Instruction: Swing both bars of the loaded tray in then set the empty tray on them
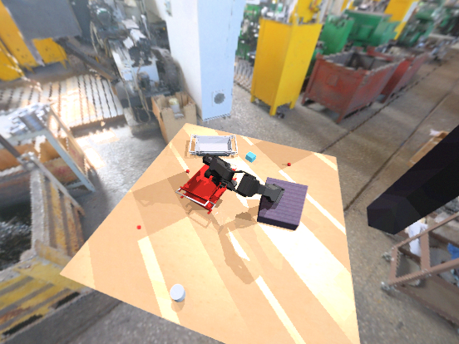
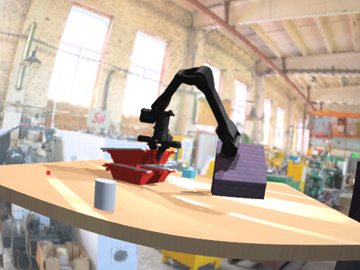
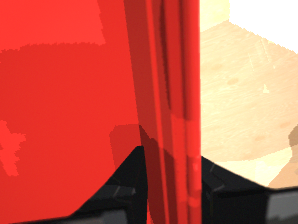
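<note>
The red empty tray (image 1: 204,183) (image 2: 127,156) (image 3: 60,100) is directly above the red loaded tray (image 2: 127,175), roughly level. Whether it bears on the bars or hangs just above them is too small to tell. One pale bar (image 2: 134,169) shows along the near end of the lower tray's top, and another pale bar (image 2: 160,167) shows farther right, between the trays. The load is hidden by the upper tray. My gripper (image 2: 159,159) (image 3: 156,151) is shut on the upper tray's side wall, one finger inside and one outside. The arm hides part of both trays in the top view.
A grey tray with wire bars (image 1: 214,145) stands at the back. A cyan block (image 1: 250,156) (image 2: 188,173) is right of it. Small red cubes (image 1: 139,227) (image 1: 288,164) lie apart. A grey cylinder (image 1: 177,292) (image 2: 105,194) stands near the front. The purple slab (image 1: 287,208) (image 2: 241,173) is under the arm's base.
</note>
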